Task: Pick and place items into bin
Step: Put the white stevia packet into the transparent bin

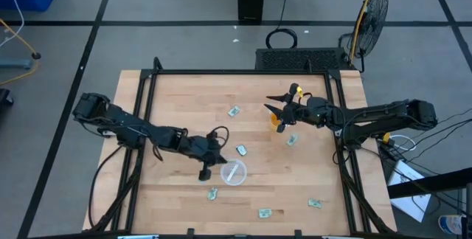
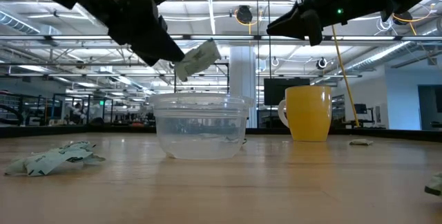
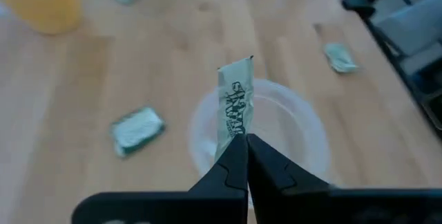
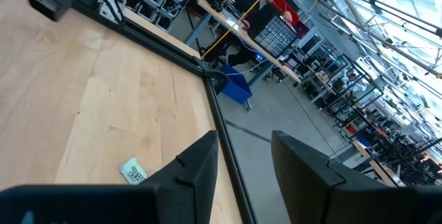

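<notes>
A wooden table (image 1: pixel 184 99) is seen from above. The left gripper (image 3: pixel 243 156) is held just above the bin (image 2: pixel 201 126), a clear round dish near the table's middle, with its fingers clamped on one packet (image 3: pixel 233 108) that stands up over the dish. The right gripper (image 4: pixel 243 156) is raised over the orange cup (image 2: pixel 308 113), its fingers spread apart and empty. Other packets (image 1: pixel 265 212) are scattered on the table around the bin.
</notes>
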Available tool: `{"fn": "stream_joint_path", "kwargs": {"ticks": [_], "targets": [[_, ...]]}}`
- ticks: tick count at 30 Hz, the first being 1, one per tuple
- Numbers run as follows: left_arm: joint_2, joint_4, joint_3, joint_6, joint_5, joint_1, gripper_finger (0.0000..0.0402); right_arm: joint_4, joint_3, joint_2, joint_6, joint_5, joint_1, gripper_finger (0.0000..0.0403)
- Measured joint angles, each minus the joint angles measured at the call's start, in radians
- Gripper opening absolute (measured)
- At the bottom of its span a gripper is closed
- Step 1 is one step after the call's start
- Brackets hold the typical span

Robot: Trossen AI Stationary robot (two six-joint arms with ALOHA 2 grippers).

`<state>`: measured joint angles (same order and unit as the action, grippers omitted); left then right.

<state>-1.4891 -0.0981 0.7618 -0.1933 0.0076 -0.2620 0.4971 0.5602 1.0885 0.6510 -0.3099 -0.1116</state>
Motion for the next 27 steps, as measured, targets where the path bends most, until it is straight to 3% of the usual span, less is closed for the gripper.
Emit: {"fn": "stream_joint_path", "kwargs": {"ticks": [9,17,27], "targets": [[-0.141,0.13,0.174,-0.035,0.09,-0.047,0.0002,0.0,0.0,0.0,-0.011,0.0,0.0,0.013],[-0.298,0.281,0.273,-0.083,0.052,-0.052,0.0003,0.0,0.0,0.0,-0.058,0.001,0.0,0.013],[-0.335,0.331,0.305,-0.131,0.017,-0.044,0.002,-0.001,0.0,0.0,-0.116,0.001,0.0,0.013]]}}
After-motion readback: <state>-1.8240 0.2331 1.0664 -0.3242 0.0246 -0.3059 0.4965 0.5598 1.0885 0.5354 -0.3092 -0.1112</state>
